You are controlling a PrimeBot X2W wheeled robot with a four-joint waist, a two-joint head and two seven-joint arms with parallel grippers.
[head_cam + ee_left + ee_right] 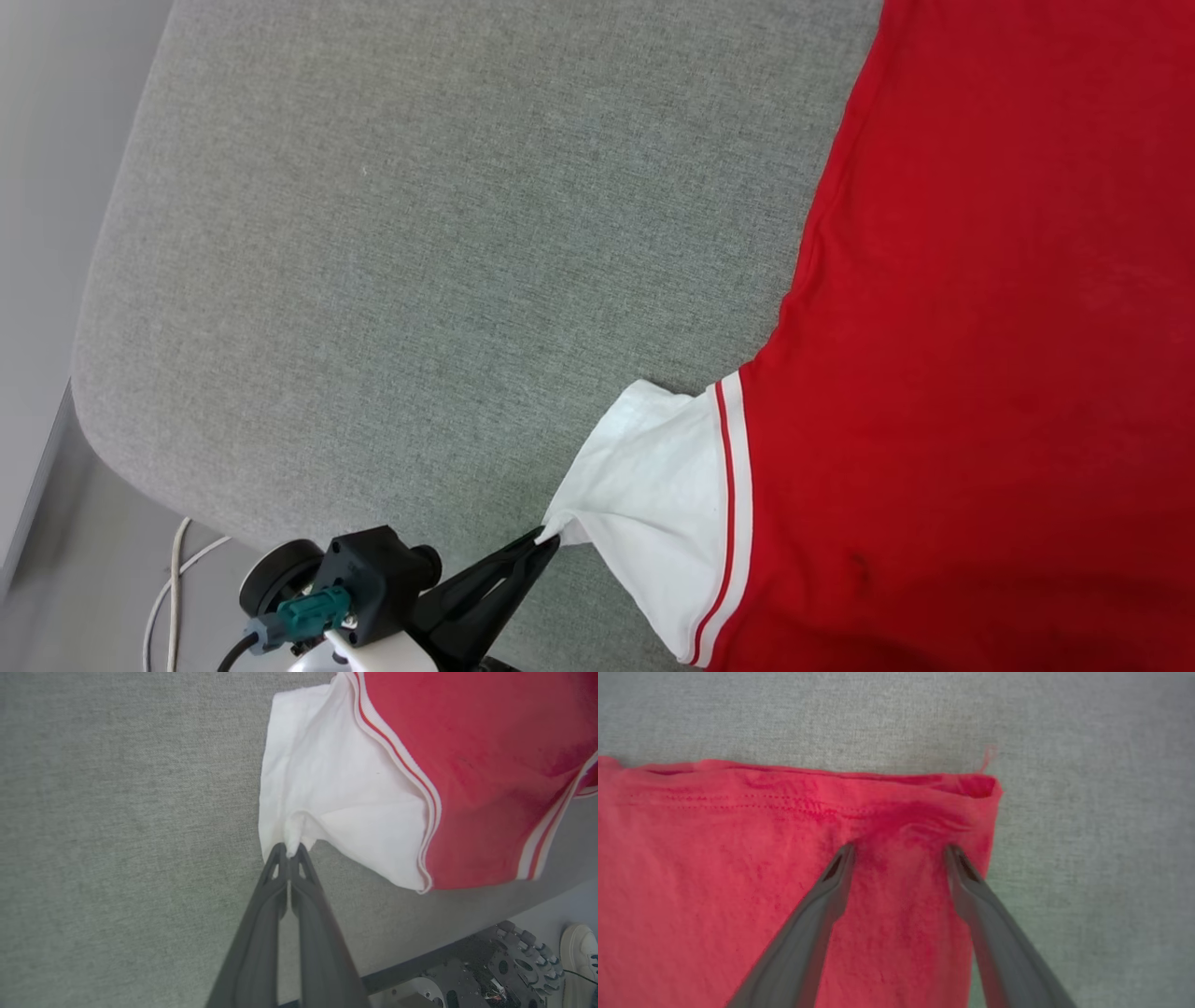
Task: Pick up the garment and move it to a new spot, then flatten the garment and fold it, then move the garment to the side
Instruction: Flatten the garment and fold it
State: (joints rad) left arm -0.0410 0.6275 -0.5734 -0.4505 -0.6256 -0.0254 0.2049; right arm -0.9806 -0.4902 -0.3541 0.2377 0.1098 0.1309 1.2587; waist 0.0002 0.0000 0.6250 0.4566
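Garment, red jersey shirt, white sleeve with red-striped trim, lies on grey woven fabric surface. Left gripper pinches sleeve edge. Right gripper spread wide, tips at red hem corner.

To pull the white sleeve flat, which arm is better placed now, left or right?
Left. The left tool is shut on the edge of the white sleeve; the right tool stands open at the red hem of the garment.

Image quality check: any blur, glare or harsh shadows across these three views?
Head view: sharp, evenly lit, no glare, the left claw crisp on the garment. Left wrist view: white sleeve nearly washed out, its texture faint. Right wrist view: softest, red hem and the open right claw both blurred.
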